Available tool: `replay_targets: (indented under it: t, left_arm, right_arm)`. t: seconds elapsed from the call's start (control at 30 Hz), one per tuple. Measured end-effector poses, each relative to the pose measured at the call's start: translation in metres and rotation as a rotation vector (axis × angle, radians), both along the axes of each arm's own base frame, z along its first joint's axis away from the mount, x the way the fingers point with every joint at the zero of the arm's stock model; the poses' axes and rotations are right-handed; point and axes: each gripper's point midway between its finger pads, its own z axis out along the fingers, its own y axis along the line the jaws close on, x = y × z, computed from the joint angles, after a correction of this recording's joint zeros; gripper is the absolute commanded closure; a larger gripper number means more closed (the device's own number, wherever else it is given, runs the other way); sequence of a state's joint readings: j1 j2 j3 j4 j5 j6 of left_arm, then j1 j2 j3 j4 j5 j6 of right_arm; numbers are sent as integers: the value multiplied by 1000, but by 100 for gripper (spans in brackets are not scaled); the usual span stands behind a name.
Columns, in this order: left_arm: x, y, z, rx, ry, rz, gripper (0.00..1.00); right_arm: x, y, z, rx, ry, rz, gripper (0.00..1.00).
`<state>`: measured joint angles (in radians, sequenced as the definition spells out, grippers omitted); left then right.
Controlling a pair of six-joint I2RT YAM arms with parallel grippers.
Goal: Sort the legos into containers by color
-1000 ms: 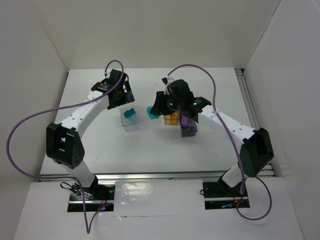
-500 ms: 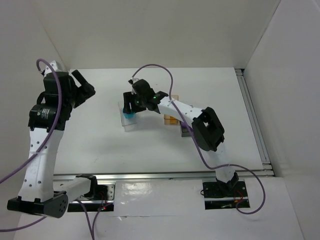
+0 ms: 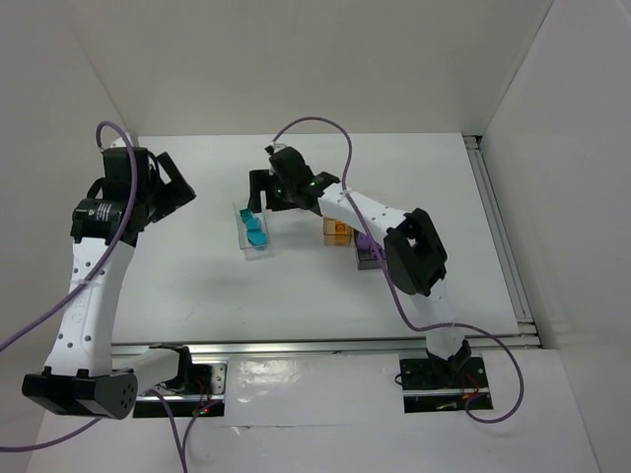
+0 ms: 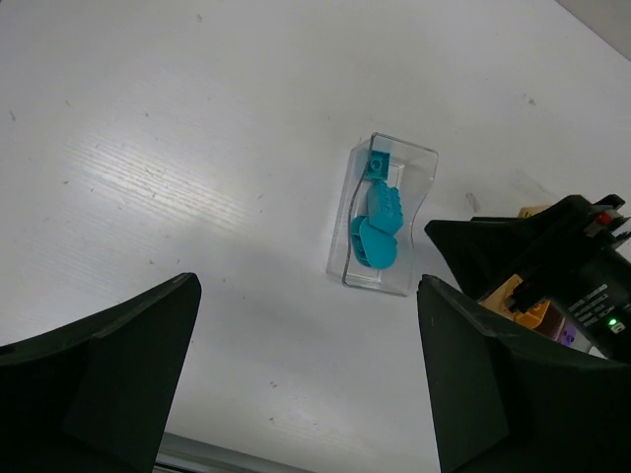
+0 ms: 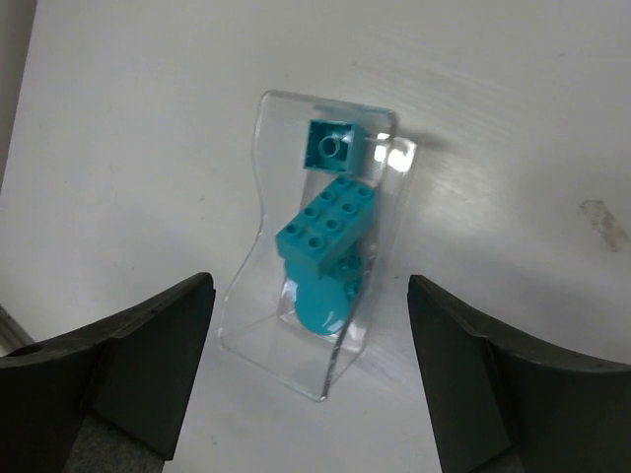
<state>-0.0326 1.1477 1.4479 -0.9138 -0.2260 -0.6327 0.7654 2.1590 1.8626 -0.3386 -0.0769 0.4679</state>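
White walls stand around a white counter (image 3: 197,286) where the sorting is done. The right hand (image 3: 263,200) hangs over the clear bin (image 5: 286,360) with its two fingers spread wide and nothing between them. I think it is there because this bin is the home for teal, and a hand must be right above a bin to let a brick fall in. The teal legos (image 5: 325,227) lie straight below that hand, inside the bin: a small square one at the far end, a long one in the middle, a rounded one nearest the hand. None touches the fingers. The left hand (image 3: 179,182) is up high and off to the side, also wide and holding nothing, likely to keep out of the way. From it the bin sits well below and a bit ahead. Behind the right hand, beside its arm, sit the orange bin (image 3: 338,232) and the dark bin (image 3: 367,254), close together, with what look like orange and purple bricks inside.
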Motion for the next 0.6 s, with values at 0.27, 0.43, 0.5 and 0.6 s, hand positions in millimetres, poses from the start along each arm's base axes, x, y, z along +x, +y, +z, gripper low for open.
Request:
replay_targets:
  t: [0.27, 0.43, 0.5, 0.6]
  left_arm:
    - [-5, 4, -14, -5, 28, -4, 1]
    - [-15, -1, -23, -11, 42, -37, 1]
    - [-20, -1, -20, -16, 26, -41, 0]
    - [-25, -3, -10, -23, -18, -52, 0]
  right_arm:
    - [-15, -60, -20, -167, -17, -168, 0]
    - [-71, -122, 24, -285, -112, -324, 0]
    - [-86, -151, 46, -287, -141, -390, 0]
    - [-103, -198, 68, -271, -169, -506, 0]
